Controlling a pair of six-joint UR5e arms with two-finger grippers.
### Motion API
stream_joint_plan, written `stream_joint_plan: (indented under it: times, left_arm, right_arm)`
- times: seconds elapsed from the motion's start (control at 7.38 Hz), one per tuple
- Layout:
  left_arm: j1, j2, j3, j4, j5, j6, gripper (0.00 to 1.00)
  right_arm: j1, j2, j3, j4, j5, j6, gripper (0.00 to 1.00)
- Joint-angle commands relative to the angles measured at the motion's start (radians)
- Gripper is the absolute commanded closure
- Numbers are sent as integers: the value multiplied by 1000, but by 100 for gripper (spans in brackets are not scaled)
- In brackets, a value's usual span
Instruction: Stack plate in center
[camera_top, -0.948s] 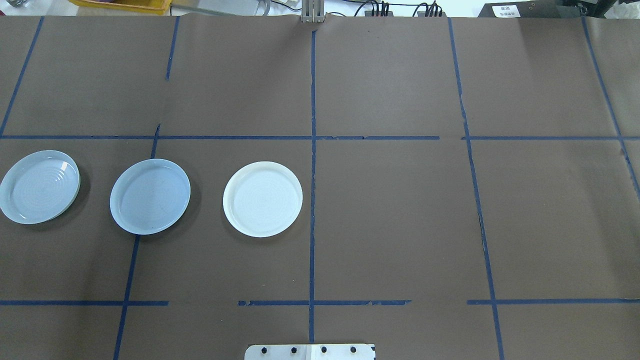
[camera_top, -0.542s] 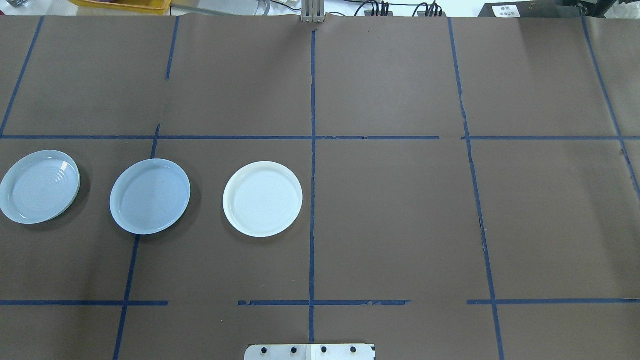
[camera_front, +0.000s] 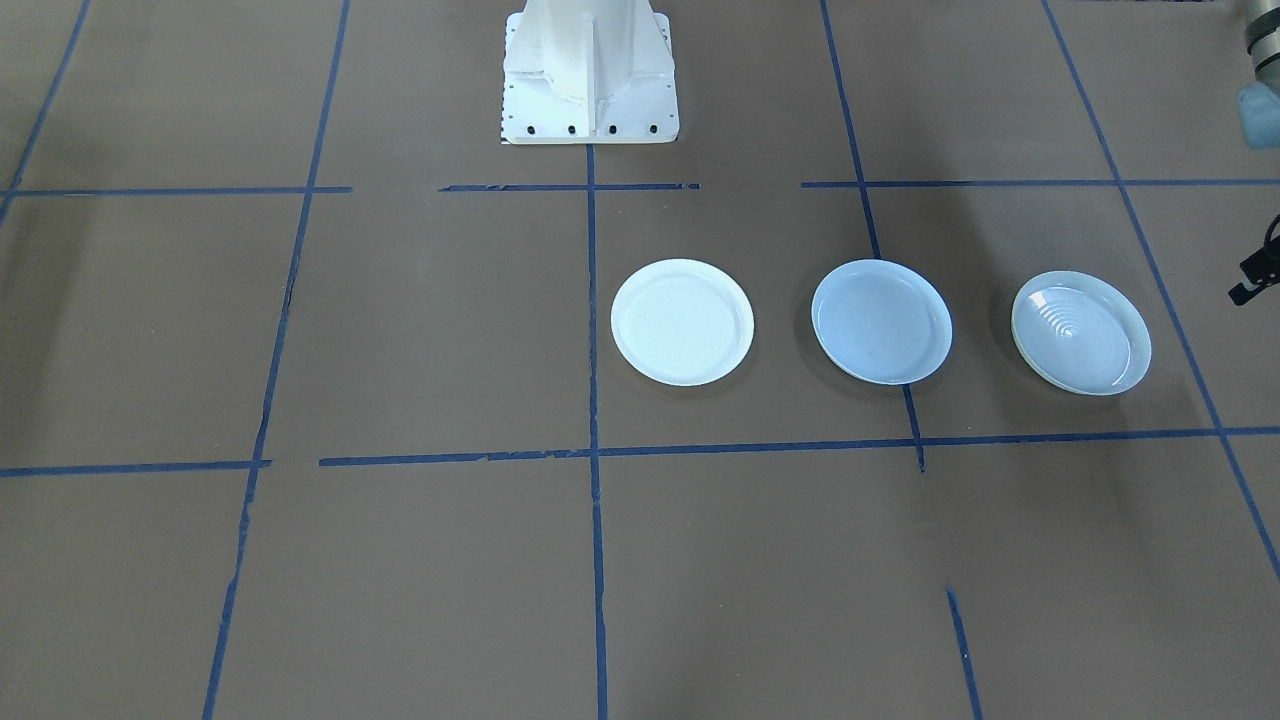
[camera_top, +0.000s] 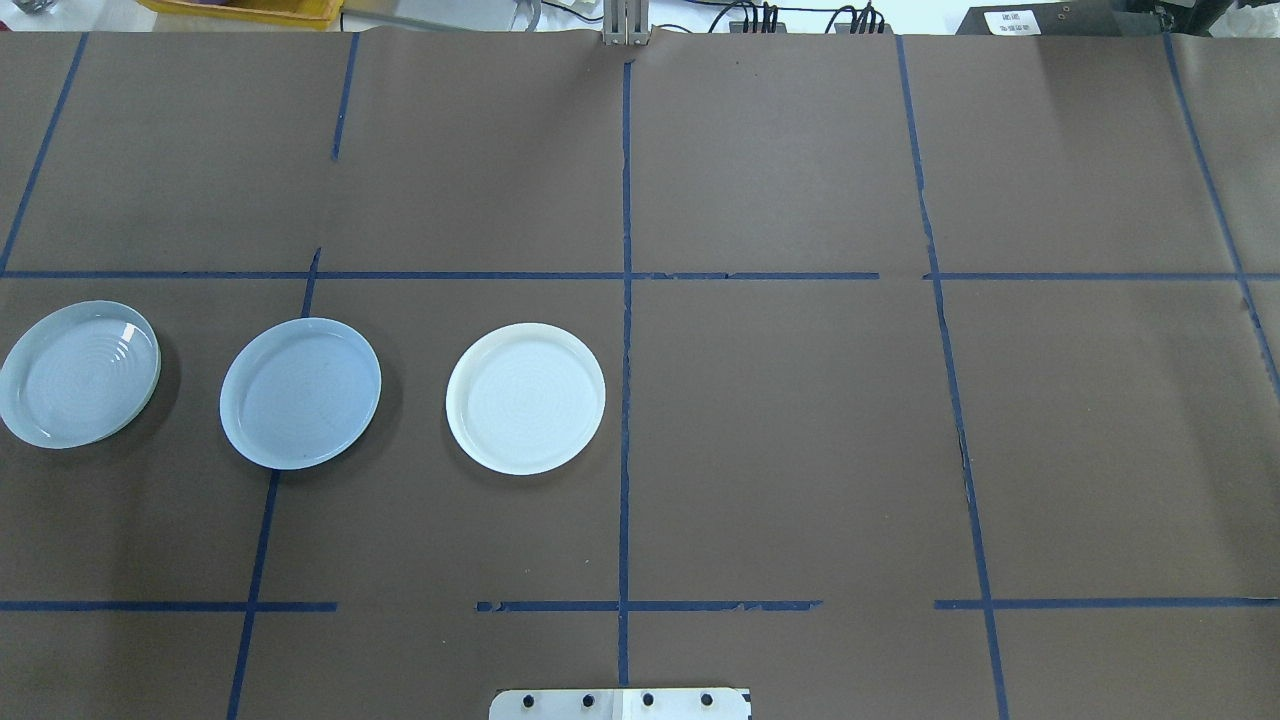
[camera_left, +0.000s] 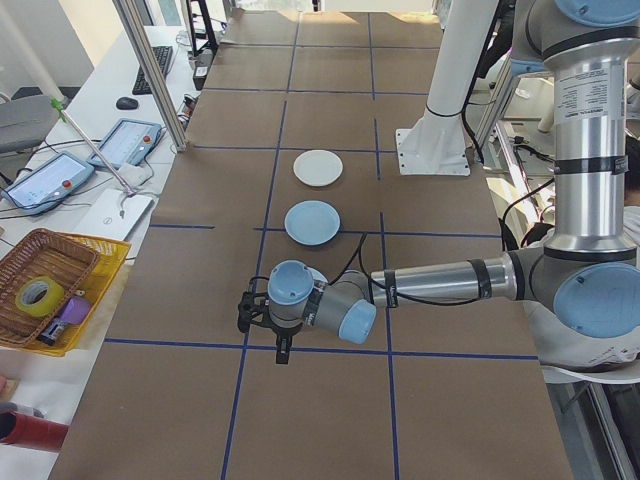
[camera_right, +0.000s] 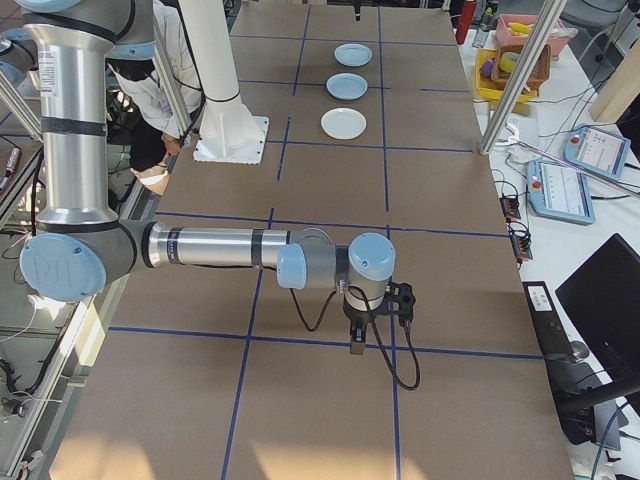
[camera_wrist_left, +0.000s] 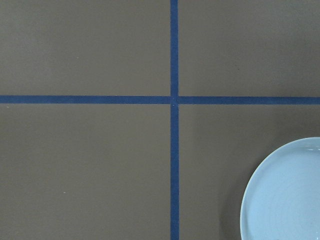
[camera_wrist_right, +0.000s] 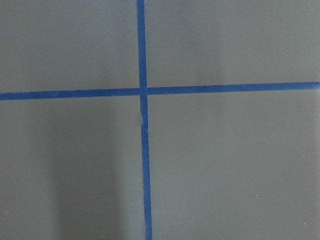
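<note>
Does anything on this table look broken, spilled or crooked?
Nothing spilled or broken. The three plates lie flat in a row, apart: white plate, pale-blue plate, ringed plate. Only the blue tape looks frayed and gapped.

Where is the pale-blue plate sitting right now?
In the overhead view the pale-blue plate lies on the table's left half, the middle of three, between the ringed plate and the white plate, touching neither.

A robotics lab: a taped-grid table (camera_left: 320, 130), teach pendants (camera_left: 125, 143) on side benches, and cables (camera_top: 800, 18) along the far edge.
</note>
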Motion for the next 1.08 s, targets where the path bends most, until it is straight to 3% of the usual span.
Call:
stream_joint_plan:
  times: [0.0,0.27,0.54,0.95]
  left_arm:
    - [88,-3,56,-143,2,-150,0]
    - [145,-9,93,-243,3,-252,0]
    - [171,-9,97,-244,3,-271,1]
    - [194,-23,108,-243,2,-307,13]
  right_arm:
    - [0,0,0,0,1,0,0]
    - [0,0,0,0,-1,-1,0]
    - [0,0,0,0,-1,0,0]
    - [0,0,0,0,-1,0,0]
